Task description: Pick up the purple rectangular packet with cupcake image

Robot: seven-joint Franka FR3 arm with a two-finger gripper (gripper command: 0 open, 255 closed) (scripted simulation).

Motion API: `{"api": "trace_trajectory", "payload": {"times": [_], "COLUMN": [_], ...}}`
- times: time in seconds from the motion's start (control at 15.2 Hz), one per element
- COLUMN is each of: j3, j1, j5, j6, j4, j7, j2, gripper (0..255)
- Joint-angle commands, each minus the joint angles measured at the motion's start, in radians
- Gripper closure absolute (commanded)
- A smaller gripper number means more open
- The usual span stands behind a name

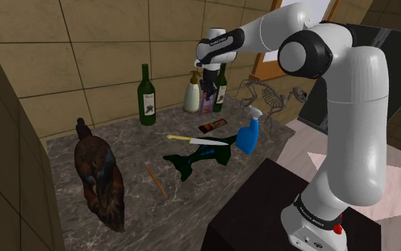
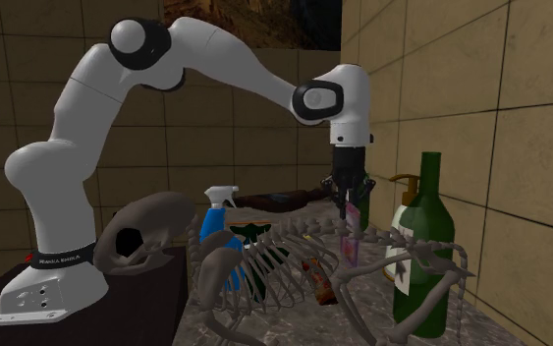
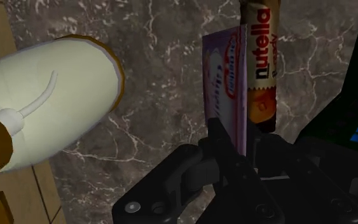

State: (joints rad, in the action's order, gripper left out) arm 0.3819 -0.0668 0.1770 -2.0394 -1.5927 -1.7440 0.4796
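Operator: Where's the purple packet (image 3: 225, 76)?
Spotter: Your claw (image 2: 351, 201) points down over the back of the desk (image 3: 158, 38) and pinches the packet by one end. It hangs upright beneath the claw.
Operator: What crowds me?
Spotter: You have a cream soap dispenser (image 3: 56, 102) just beside the packet on one side and a green bottle (image 1: 221, 87) on the other. A Nutella bar (image 3: 263, 70) lies on the marble close by. A wine bottle (image 1: 147, 96), blue spray bottle (image 1: 248, 135), knife (image 1: 199, 140) and brown bird (image 1: 99, 178) sit further off.
Operator: Anything unclear?
Spotter: In the second exterior view an animal skeleton (image 2: 215, 270) crosses the packet's lower end, so you cannot tell whether it clears the desk. Its printed picture is too faint to read.
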Motion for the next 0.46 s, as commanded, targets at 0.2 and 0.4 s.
{"api": "trace_trajectory", "payload": {"times": [0.2, 0.4], "j3": [0.005, 0.007], "j1": [0.000, 0.000], "j5": [-0.010, -0.012], "j6": [0.058, 0.071], "j4": [0.040, 0.049], "j7": [0.005, 0.006], "j2": [-0.020, -0.024], "gripper": [255, 255]}}
